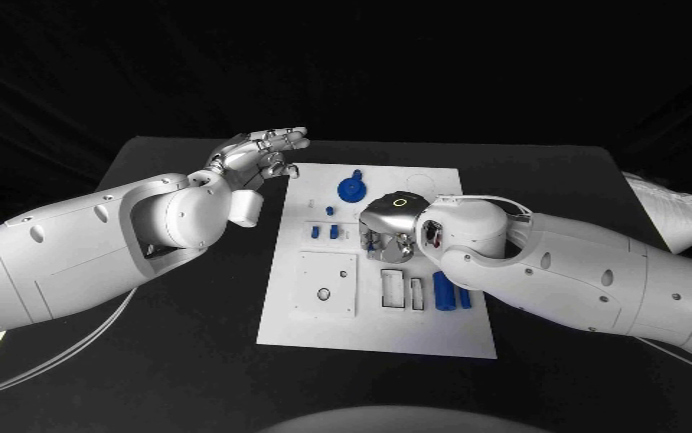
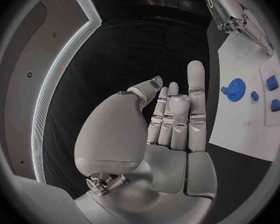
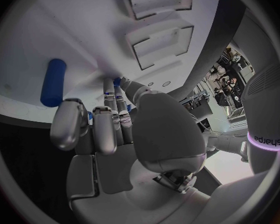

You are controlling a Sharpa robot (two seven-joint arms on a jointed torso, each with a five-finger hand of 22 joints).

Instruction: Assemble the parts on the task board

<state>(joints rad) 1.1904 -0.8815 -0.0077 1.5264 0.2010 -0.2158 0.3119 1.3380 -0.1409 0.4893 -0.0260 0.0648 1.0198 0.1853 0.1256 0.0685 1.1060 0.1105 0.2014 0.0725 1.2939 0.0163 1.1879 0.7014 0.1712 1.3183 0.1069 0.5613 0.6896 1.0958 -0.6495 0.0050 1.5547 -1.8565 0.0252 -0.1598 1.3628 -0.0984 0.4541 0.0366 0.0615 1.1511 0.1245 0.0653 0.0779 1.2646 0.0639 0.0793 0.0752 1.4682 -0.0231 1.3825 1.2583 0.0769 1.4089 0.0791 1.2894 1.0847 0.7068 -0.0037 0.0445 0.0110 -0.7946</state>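
The white task board (image 1: 375, 328) lies mid-table. On it are a blue gear (image 1: 351, 189), small blue parts (image 1: 310, 235) and two blue cylinders (image 1: 444, 291) beside rectangular recesses (image 1: 392, 288). My right hand (image 1: 389, 238) is above the board's middle. In the right wrist view its thumb and one finger meet on a small blue part (image 3: 117, 80) above the board surface, near a blue cylinder (image 3: 53, 82); the other fingers are curled. My left hand (image 1: 260, 158) hovers off the board's far left corner, fingers slightly curled and close together, holding nothing. The gear (image 2: 234, 89) lies to its side.
Black table (image 1: 173, 353) surrounds the board, with open room to its left and front. My right forearm (image 1: 577, 273) lies across the board's right edge. A white object (image 1: 663, 203) sits at the table's far right edge.
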